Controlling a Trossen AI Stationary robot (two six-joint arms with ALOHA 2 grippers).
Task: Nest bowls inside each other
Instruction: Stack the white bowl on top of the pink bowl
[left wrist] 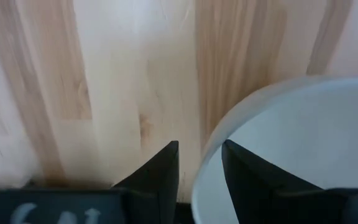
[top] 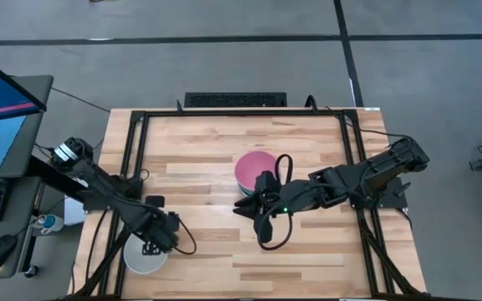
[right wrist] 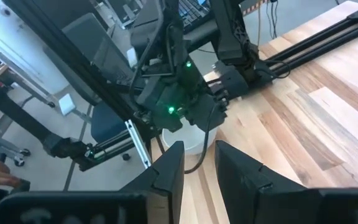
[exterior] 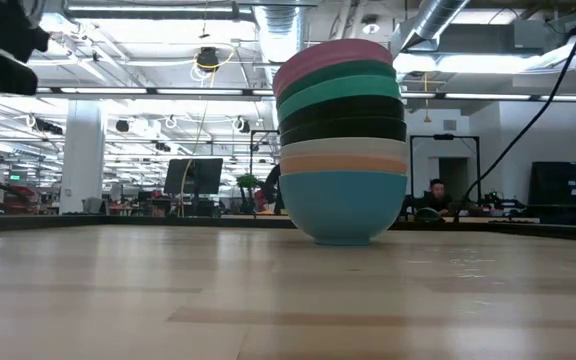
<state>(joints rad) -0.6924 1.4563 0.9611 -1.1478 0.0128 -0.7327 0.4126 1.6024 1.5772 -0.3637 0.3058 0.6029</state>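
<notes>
With its rim straddled by the parted left end effector [top: 162, 237] at lower left, the white bowl [top: 143, 257] could be gripped; the right end effector [top: 258, 219], slightly parted, was held empty beside the centre stack [top: 252, 170].

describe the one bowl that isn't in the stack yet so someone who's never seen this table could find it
Start at the light wooden table and go to its near left corner, away from the tall stack of nested plastic bowls at the centre. There, under the left pincer, sits a small round white plastic bowl. It alone stands by itself, with one pincer finger inside its rim.
</notes>
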